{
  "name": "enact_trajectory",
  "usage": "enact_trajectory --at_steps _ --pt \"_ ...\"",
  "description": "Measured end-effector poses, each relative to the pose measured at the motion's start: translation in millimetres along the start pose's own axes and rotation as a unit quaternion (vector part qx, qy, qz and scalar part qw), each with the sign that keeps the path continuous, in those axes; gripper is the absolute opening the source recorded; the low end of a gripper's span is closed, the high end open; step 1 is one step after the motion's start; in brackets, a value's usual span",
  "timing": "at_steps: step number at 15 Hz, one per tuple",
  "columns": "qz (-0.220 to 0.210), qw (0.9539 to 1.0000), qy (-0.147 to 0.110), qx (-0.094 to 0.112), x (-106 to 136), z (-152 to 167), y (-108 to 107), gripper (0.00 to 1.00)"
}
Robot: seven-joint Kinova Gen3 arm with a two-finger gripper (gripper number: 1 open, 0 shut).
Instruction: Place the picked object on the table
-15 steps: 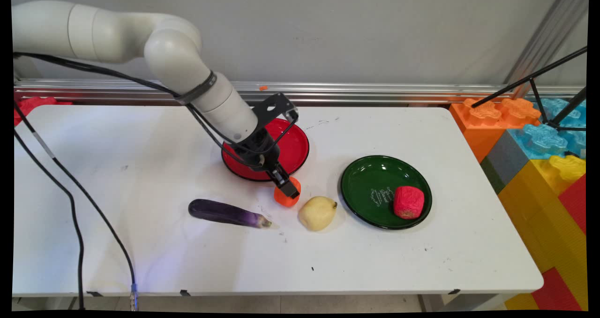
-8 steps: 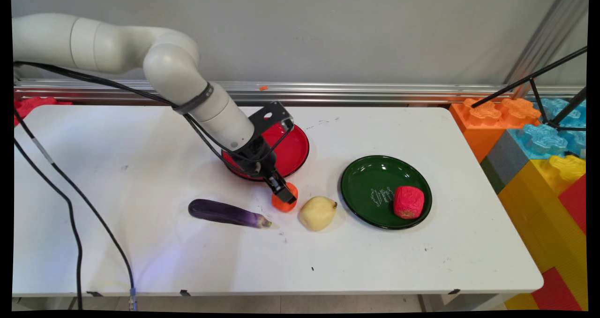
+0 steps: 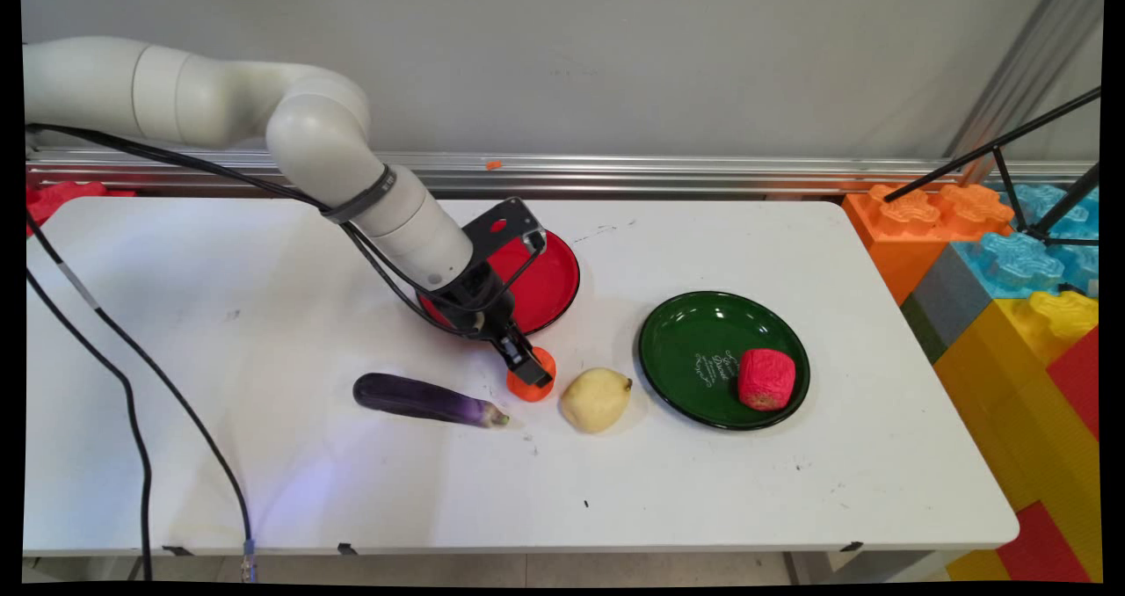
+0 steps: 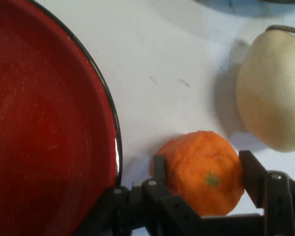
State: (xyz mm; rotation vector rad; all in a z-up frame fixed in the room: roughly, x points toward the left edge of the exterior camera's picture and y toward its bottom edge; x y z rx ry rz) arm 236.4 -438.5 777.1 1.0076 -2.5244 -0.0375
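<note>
**Gripper closed around a tangerine beside the red plate**

The white table (image 3: 264, 455) carried everything. The red plate (image 3: 549, 279) lay toward the far side, partly hidden by the arm; the green plate (image 3: 694, 350) sat to its right with a red, rough-skinned fruit (image 3: 766, 378) on it. A purple eggplant (image 3: 426, 400) lay nearer the front, and a pale yellow pear (image 3: 596, 398) rested between the eggplant and the green plate.

Smallest was the tangerine (image 4: 206, 169), on the table just off the red plate's rim and close beside the pear. The gripper (image 4: 201, 179) was down over it, one finger against each flank, the jaws clasped on the fruit.

The tangerine looked light, round and slightly soft, with a matte, dimpled skin that should not slip readily. Hard squeezing would likely dent it. The grip across its widest part, as seen in the hand view, seemed the sound place to hold.

It was bright orange, a little flattened, with a small green star-shaped calyx facing the hand camera.
</note>
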Motion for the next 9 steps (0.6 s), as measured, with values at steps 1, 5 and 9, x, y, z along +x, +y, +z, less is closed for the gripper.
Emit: enact_trajectory --at_steps 1,5,9 --pt "0.001 1.0000 0.000 0.001 -0.4 0.2 -0.2 0.00" --pt "0.006 1.0000 -0.001 0.002 -2.7 0.3 -1.0 0.00" --pt "0.020 0.9998 0.003 -0.001 -2.3 -2.6 -0.3 1.00"
